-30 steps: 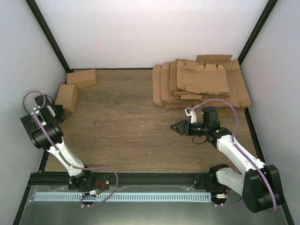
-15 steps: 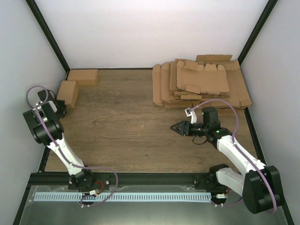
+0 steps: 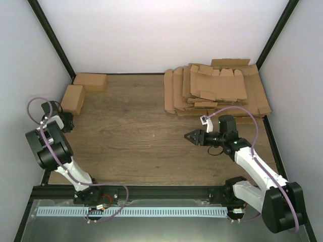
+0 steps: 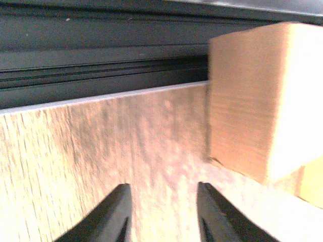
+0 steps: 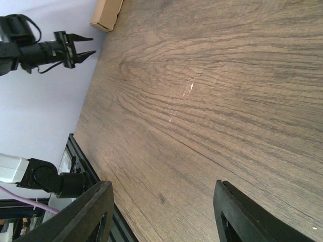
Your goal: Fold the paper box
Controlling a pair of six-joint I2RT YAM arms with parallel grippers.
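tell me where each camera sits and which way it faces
Top external: above and behind the arm bases, looking down on the wooden table; shows both arms, left gripper, right gripper, the small folded brown cardboard box and the heap of flat brown cardboard sheets.
Left wrist: low over the table, facing the black frame rail at its edge; own open fingers below, the box at right.
Right wrist: looks leftward across the table; own open fingers at the bottom.
Shared: top and right wrist both show the left gripper.

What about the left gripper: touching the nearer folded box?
Apart. The left wrist view shows bare table between the left gripper, jaws open, and the folded box.
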